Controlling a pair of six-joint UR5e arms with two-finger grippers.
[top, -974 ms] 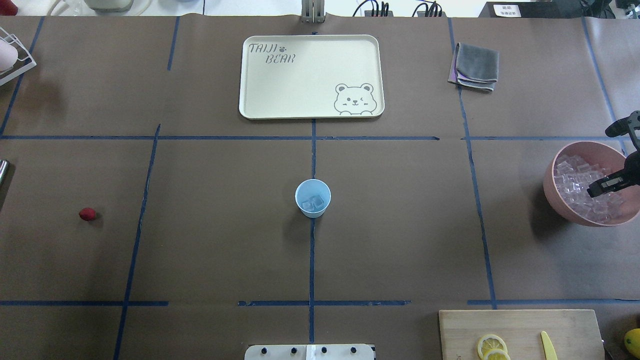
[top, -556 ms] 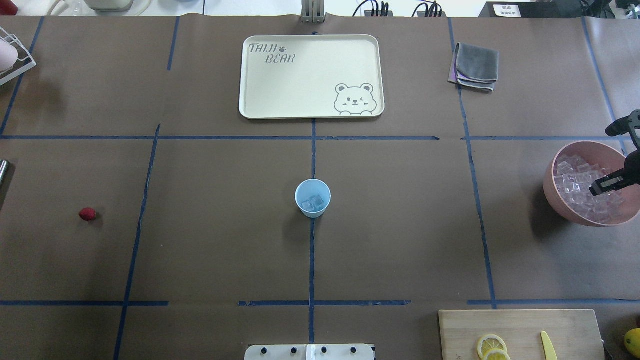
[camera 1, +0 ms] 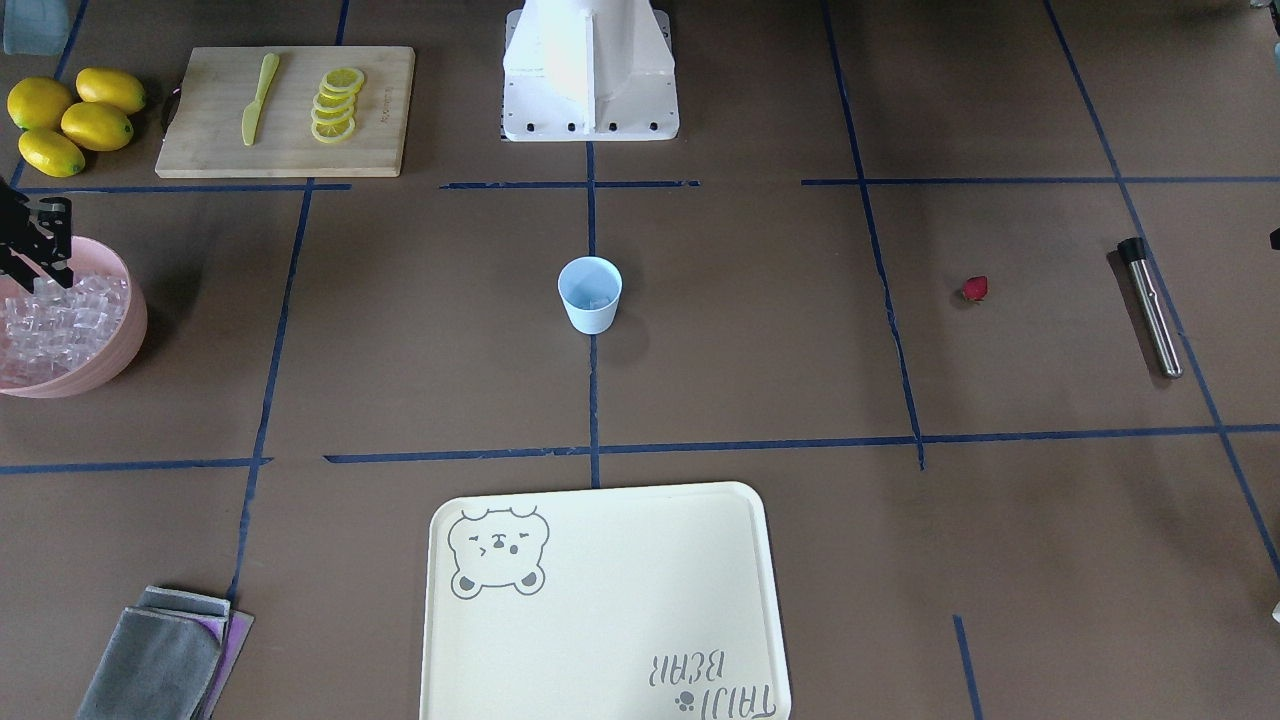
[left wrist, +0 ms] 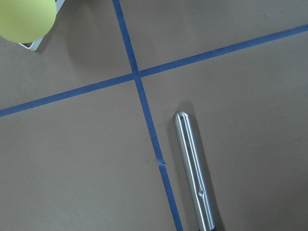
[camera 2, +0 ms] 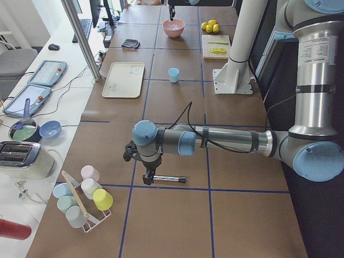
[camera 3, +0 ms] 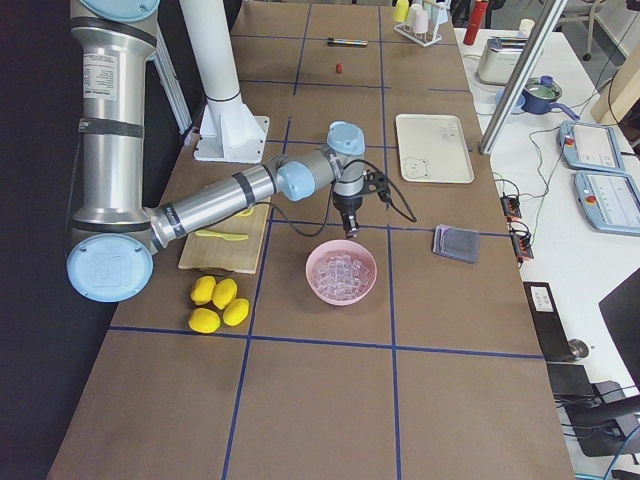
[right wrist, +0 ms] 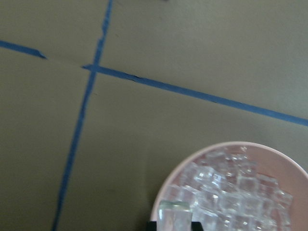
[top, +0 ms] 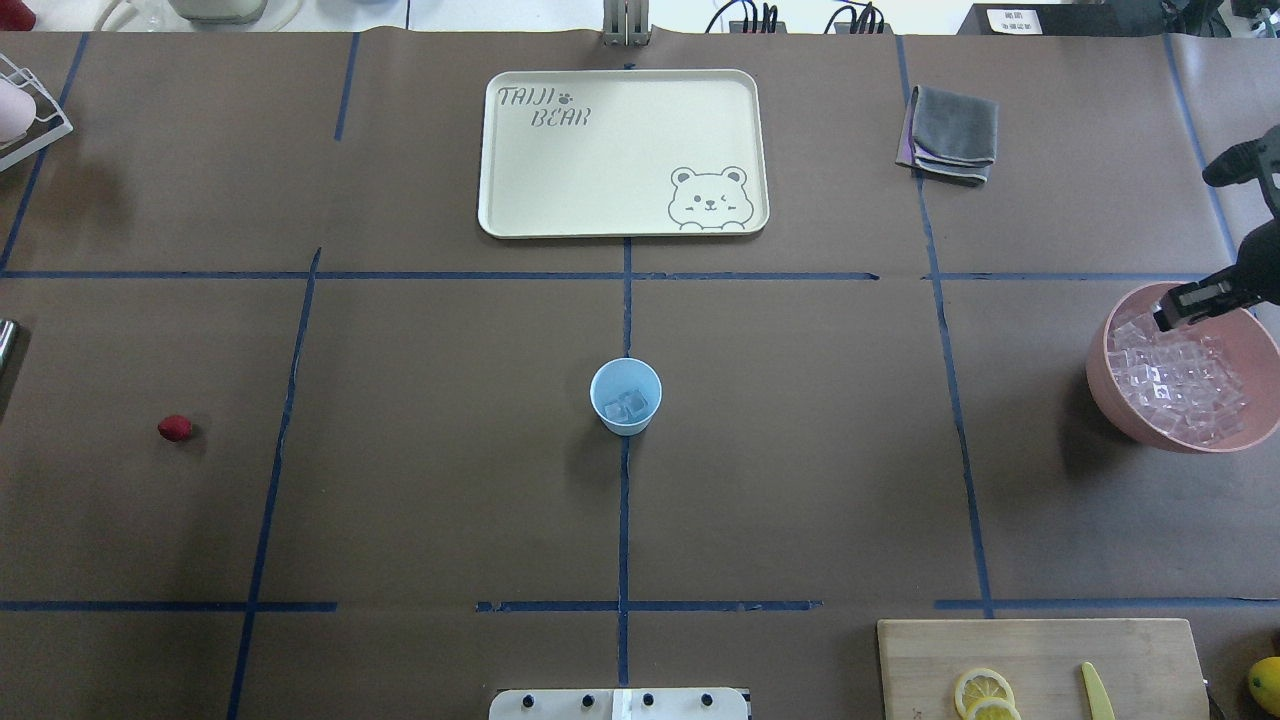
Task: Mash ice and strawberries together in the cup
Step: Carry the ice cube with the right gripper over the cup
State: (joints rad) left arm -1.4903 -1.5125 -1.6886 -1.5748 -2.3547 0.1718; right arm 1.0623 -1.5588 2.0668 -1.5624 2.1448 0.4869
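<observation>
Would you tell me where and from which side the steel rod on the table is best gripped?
I would grip the steel rod mid-shaft, coming straight down and closing across its narrow width: it lies flat on the table, long, round and smooth.

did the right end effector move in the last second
Yes. The right end effector went from over the middle of the pink bowl to its left rim, toward the middle of the table, gripping an ice cube.
</observation>
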